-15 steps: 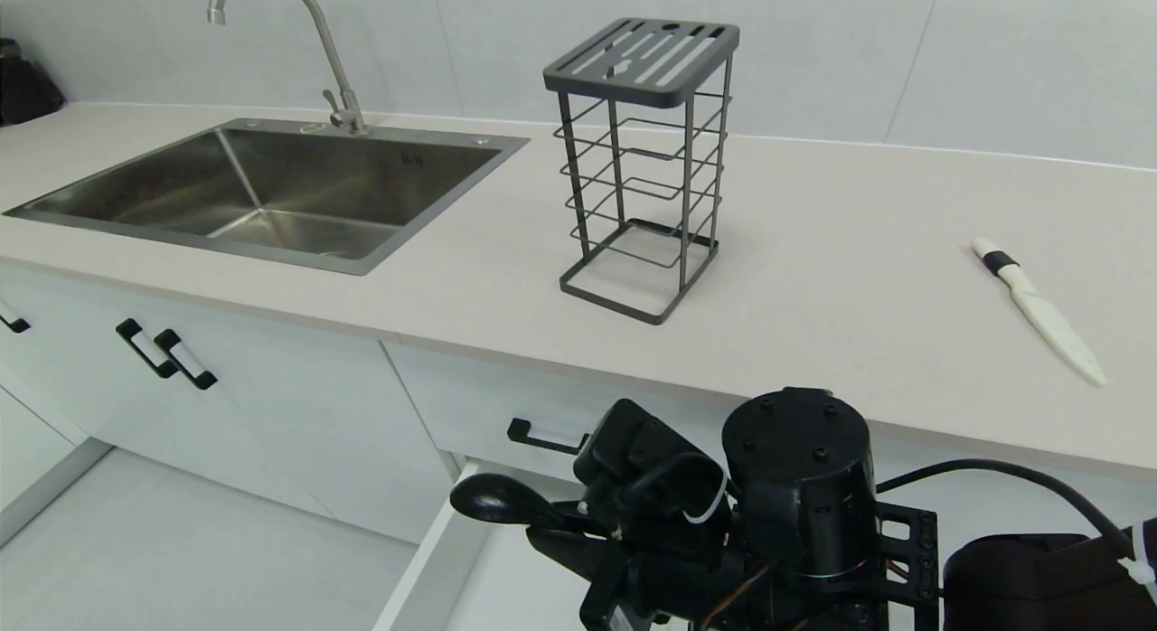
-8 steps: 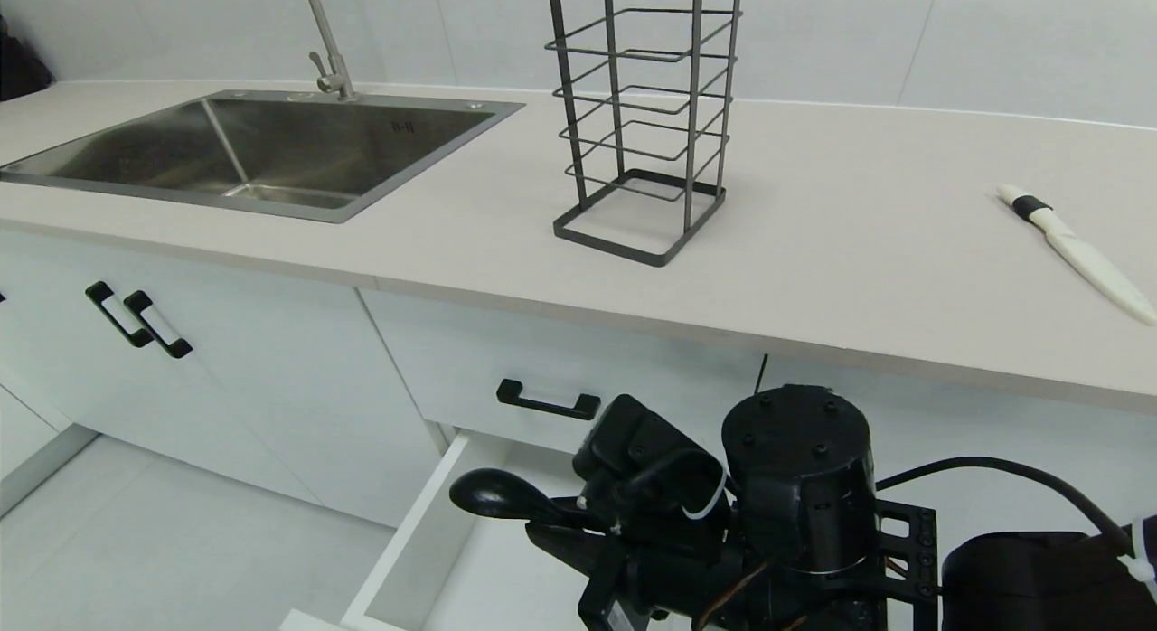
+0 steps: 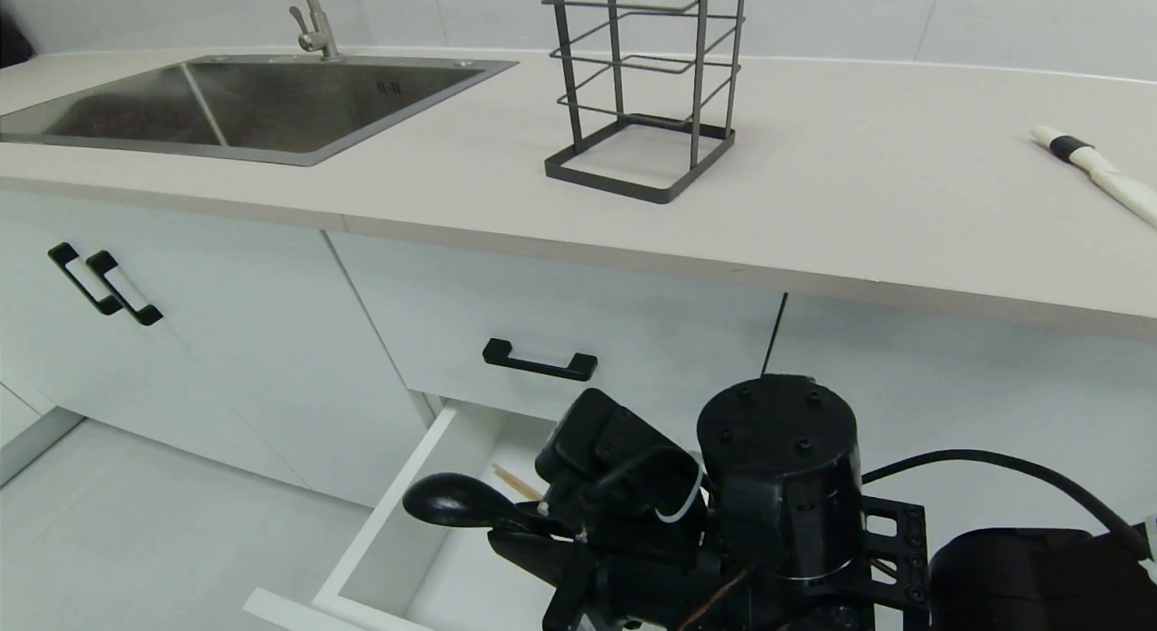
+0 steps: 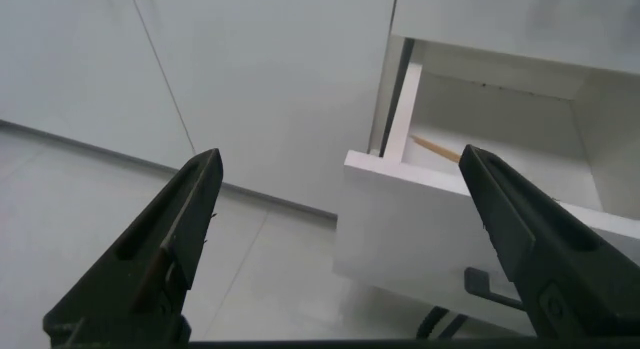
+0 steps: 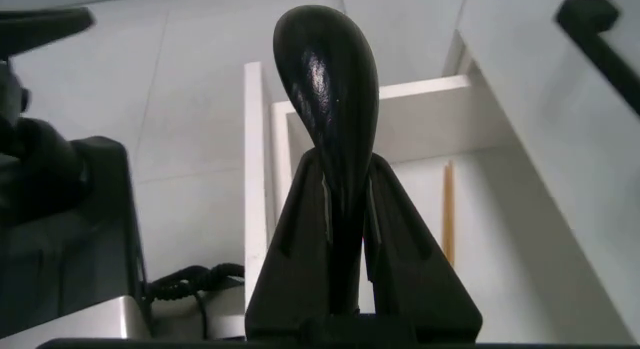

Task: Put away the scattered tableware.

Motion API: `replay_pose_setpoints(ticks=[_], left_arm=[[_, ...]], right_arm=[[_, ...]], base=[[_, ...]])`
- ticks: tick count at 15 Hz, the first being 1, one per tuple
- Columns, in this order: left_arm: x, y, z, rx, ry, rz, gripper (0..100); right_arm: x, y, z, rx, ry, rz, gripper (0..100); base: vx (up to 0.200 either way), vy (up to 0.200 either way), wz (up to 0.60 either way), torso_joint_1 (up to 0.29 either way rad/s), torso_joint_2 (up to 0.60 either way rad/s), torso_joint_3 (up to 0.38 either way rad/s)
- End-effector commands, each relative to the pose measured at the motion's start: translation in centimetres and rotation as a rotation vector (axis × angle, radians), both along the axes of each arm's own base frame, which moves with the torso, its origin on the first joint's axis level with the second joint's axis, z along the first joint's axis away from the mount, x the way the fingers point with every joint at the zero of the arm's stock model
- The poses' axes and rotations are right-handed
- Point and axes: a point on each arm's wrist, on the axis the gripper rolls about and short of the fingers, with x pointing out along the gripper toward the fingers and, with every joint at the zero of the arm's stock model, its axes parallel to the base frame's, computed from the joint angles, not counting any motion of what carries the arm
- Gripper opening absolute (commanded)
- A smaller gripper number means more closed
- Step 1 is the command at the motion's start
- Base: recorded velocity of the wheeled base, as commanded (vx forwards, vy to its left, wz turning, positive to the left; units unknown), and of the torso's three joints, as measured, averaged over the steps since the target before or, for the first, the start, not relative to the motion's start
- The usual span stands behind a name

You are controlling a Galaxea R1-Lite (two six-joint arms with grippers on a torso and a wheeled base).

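Below the counter (image 3: 859, 188) front, the lower drawer (image 3: 384, 522) stands pulled out, and the black spoon (image 3: 449, 503) hangs above its open interior, near the drawer's left wall.

Change noted: over the last second the head view has dropped. The counter, the wire rack (image 3: 597, 181) and the white knife (image 3: 1098, 170) have all slid up the picture together, so I put this down to camera motion; none of them has moved. The drawer, barely seen a second ago, is now open to view down to its floor. Against the arm's position then, the spoon has also shifted a little toward my left. I judge the stowing step is close and the release not yet made. The knife remains on the counter, well apart, still to be collected.

Right gripper (image 5: 340, 204): fingers closed narrowly on the spoon's neck, bowl projecting clear beyond the tips.

Left gripper (image 4: 340, 159): fingers spread wide, holding nothing, facing the drawer's front corner from outside.

Orientation: the spoon's long axis runs roughly level and crosswise, along the cabinet front. The bowl points to my left; the handle is hidden inside the gripper. A thin wooden stick (image 3: 517, 483) lies on the drawer floor, just behind the bowl in the head view.
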Motion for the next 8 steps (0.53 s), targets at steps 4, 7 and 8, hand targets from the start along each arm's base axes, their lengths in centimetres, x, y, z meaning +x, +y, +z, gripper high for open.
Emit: replay_pose_setpoints(ticks=[4, 7, 8], left_arm=[[0.0, 0.0, 0.0, 0.0, -0.001, 0.001, 100], [0.0, 0.0, 0.0, 0.0, -0.001, 0.001, 100], [0.0, 0.0, 0.0, 0.0, -0.001, 0.001, 100]], right_arm=[[-1.4, -0.9, 3.5, -0.01, 0.018, 0.035, 0], [-2.7, -3.8, 3.3, -0.05, 0.031, 0.016, 0], [-2.6, -4.4, 3.4, -0.036, 0.021, -0.002, 0]], base=[[0.0, 0.0, 0.0, -0.005, 0.1, 0.049], [0.0, 0.0, 0.0, 0.0, 0.0, 0.0], [0.0, 0.0, 0.0, 0.0, 0.0, 0.0]])
